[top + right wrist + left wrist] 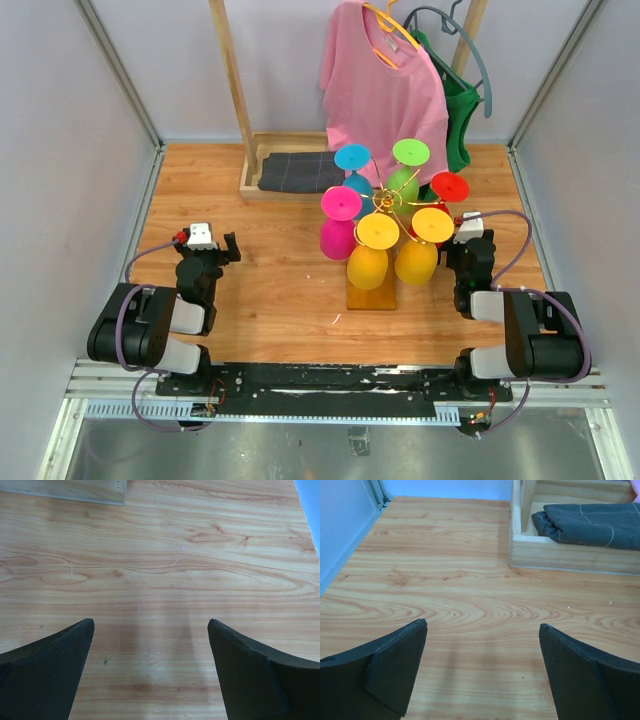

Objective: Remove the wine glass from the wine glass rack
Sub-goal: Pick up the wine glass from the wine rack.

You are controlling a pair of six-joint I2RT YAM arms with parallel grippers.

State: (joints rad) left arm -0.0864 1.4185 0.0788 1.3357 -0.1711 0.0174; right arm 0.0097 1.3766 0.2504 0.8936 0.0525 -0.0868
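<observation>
**Currently both claws are idling wide while every glass is hanging on the rack**

Over on the left, the left claw is hovering low over the wooden table, its fingers spread wide and pinching nothing. Ahead of it and to its right, the wooden tray of the clothes rack is carrying a folded dark cloth, which is probably sitting there to stay out of the working lane.

Farther to that claw's right and well apart from it, the wine glass rack is standing on its wooden base block. Six wine glasses are hanging from it upside down. Their feet are resting in the gold spirals, so the bowls are dangling free: magenta, cyan, yellow, green, orange-yellow and red. Beyond the rack, a pink T-shirt and a green garment are draping from hangers.

The right claw is waiting with its fingers spread just as wide, gripping nothing and looking down on bare table. The orange-yellow glass is hanging just to its left.

No glass is coming off yet, and the task is looking unstarted. The right claw is sitting closest, so it is probably the one to reach in. The chosen foot is likely needing to slide out through the spiral's open side rather than drop straight down.
</observation>
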